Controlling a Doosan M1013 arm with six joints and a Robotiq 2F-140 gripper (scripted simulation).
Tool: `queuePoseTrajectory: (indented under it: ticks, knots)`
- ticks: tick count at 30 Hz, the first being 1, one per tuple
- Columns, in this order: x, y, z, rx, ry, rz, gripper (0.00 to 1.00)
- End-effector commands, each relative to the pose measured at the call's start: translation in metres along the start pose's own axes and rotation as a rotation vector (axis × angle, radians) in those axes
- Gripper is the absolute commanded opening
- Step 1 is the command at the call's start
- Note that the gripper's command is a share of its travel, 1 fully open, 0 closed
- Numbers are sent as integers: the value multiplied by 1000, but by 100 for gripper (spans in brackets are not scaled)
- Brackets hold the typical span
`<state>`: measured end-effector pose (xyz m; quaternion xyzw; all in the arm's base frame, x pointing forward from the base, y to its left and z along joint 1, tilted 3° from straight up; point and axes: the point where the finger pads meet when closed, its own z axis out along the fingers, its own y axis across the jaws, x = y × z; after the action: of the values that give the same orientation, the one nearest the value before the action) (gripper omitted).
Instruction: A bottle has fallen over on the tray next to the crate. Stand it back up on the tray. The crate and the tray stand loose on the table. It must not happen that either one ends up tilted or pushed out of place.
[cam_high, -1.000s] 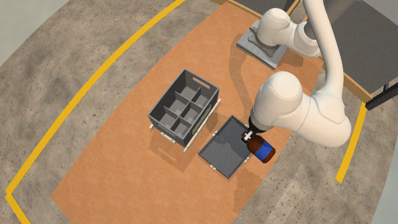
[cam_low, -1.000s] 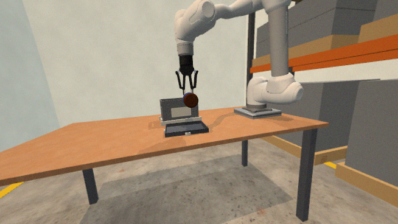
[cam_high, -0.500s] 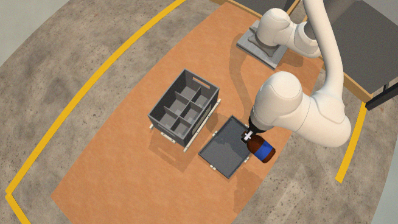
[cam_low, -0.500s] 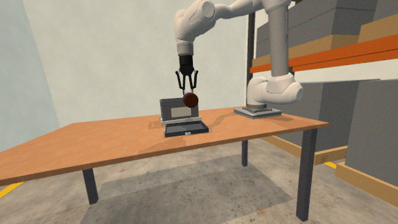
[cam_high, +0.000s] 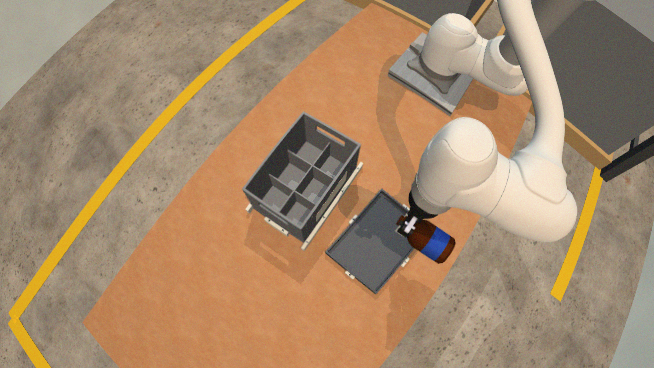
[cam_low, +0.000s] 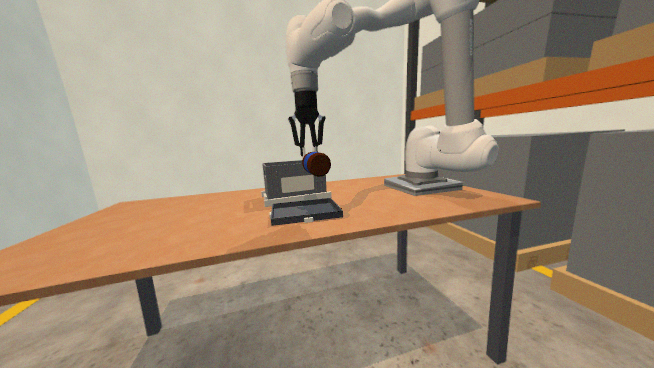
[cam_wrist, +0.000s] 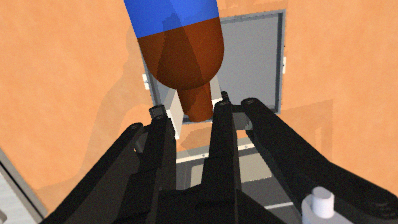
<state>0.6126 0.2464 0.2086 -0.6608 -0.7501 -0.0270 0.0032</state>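
Observation:
My gripper (cam_wrist: 196, 92) is shut on the neck of the brown bottle (cam_wrist: 177, 50) with a blue label. It holds the bottle in the air, well above the table. The bottle (cam_high: 429, 240) lies tilted, close to level, with its base pointing away from the fingers. In the side view the bottle (cam_low: 316, 163) hangs under the gripper (cam_low: 306, 145), its base facing the camera. The dark grey tray (cam_high: 370, 241) is empty and sits flat on the table; it also shows in the side view (cam_low: 306, 211) below the bottle.
The grey crate (cam_high: 302, 174) with several empty compartments stands beside the tray, on its left in the overhead view. The arm's base plate (cam_high: 430, 80) is at the table's far end. The table edge (cam_low: 350, 235) lies near the tray.

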Motion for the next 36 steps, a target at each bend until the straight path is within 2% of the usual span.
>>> queuePoseTrajectory:
  ticks: [1,11,36]
  knots:
    - [0,0,0,0,1,-42,10]
    - [0,0,0,0,1,-123,10]
    - [0,0,0,0,1,-125,10]
